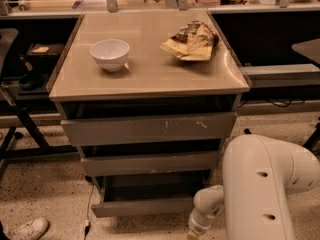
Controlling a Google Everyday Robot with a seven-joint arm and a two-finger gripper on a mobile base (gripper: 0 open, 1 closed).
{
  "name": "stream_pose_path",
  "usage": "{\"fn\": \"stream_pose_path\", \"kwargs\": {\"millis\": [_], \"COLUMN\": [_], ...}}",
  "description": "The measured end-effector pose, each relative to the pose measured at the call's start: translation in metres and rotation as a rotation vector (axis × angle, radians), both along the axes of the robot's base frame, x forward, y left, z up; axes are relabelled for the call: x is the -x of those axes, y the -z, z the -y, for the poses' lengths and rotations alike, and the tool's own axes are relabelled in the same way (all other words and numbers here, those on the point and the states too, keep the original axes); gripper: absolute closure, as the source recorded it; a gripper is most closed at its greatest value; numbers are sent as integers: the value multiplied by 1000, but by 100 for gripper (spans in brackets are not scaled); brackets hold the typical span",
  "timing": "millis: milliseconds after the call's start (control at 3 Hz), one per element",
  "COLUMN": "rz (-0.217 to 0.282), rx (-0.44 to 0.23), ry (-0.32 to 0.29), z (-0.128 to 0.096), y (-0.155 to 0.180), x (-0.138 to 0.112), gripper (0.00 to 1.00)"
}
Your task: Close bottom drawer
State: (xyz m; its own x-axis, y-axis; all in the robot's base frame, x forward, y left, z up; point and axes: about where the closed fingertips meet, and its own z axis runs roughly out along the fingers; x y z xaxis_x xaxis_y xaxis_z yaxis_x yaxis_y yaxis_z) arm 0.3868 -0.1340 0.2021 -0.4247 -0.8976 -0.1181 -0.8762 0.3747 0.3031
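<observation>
The bottom drawer [142, 207] is the lowest of three grey drawers in the cabinet under the tan table top. It stands pulled out, with its flat front forward and its dark bare tray showing behind it. My white arm [260, 184] fills the lower right. My gripper [194, 232] hangs at the end of the wrist at the bottom edge, just below the drawer front's right end, mostly cut off by the frame.
The middle drawer front [150, 163] and the scratched top drawer front [150, 128] sit slightly out above. A white bowl [110, 54] and a snack bag [192, 40] lie on the table top [150, 76]. A shoe [27, 229] and a cable [89, 209] lie on the floor at left.
</observation>
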Motion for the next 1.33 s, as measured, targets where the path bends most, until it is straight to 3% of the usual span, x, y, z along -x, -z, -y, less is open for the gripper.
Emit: {"fn": "stream_pose_path", "kwargs": {"millis": [333, 1000, 1333], "rz": [57, 166, 246], "rx": [11, 61, 95], "ry": [-1, -9, -73], "z": [1, 9, -3], "y": [-1, 7, 7], "x": [-18, -61, -106], "gripper": [100, 100, 100]}}
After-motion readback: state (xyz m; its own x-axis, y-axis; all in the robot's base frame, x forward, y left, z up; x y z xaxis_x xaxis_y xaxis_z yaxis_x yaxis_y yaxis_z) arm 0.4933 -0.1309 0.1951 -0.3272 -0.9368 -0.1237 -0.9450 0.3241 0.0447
